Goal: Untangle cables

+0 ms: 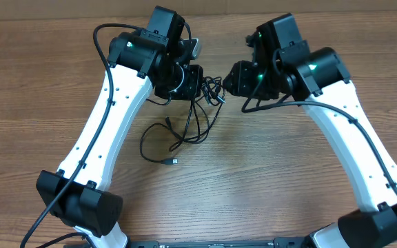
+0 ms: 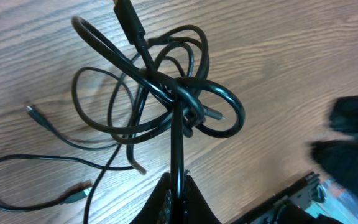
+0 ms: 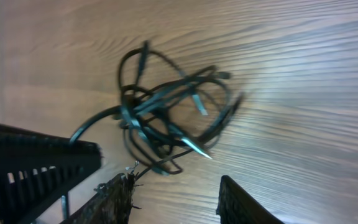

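Left gripper: was clamped shut on one black strand that ran up into the knot.
Right gripper: had its jaws apart with nothing between them, close beside the knot.
Cables: sat tangled between the two grippers, with loose loops trailing toward the robot's base.
Plug end: lay apart from the knot.
Table: was bare wood under the cables.

**Leaning in: one side clamped, the other parted**

Left arm angled up and inward from its base, wrist tipped down. Left gripper pinched tight on one strand of the cables. Right arm mirrored opposite. Right gripper with fingers parted, holding nothing.
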Available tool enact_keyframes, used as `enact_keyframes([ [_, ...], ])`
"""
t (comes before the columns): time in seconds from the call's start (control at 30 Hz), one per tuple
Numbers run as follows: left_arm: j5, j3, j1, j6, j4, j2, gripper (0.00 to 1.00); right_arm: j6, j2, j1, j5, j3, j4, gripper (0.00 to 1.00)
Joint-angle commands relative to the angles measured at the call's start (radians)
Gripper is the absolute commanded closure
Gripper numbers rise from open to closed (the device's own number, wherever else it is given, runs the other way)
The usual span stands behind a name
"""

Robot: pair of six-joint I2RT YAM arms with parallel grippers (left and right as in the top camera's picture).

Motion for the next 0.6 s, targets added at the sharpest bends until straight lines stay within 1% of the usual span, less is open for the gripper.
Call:
enact_keyframes([
  [0.0,0.046,0.012,0.005,0.032,-0.001,0.001,0.96,-0.057,0.048,-0.002,-0.121,-0.016,0.022,0.57],
  [0.03,0.047,0.012,0.005,0.032,-0.002,0.001,0.96,-0.056,0.058,-0.002,-0.121,-0.016,0.023,0.57],
  [0.17,0.114,0.012,0.004,0.079,0.0,0.001,0.96,-0.057,0.094,-0.001,-0.121,-0.021,0.026,0.71],
  [0.3,0.121,0.012,0.004,0.087,0.003,0.001,0.96,-0.057,0.126,-0.001,-0.121,-0.024,0.029,0.74],
  [0.33,0.121,0.012,0.005,0.087,0.003,0.001,0.96,-0.057,0.126,-0.001,-0.121,-0.024,0.03,0.76],
  [0.4,0.12,0.012,0.005,0.091,0.002,0.001,0.96,-0.057,0.127,-0.001,-0.12,-0.024,0.038,0.83],
  [0.47,0.106,0.012,0.005,0.09,-0.001,0.001,0.96,-0.056,0.127,-0.001,-0.12,-0.024,0.045,0.96],
  [0.53,0.055,0.012,0.006,0.088,-0.007,0.001,0.96,-0.056,0.127,-0.001,-0.12,-0.024,0.047,0.96],
  [0.57,0.005,0.012,0.006,0.074,-0.017,0.001,0.96,-0.055,0.127,-0.002,-0.12,-0.024,0.047,0.96],
])
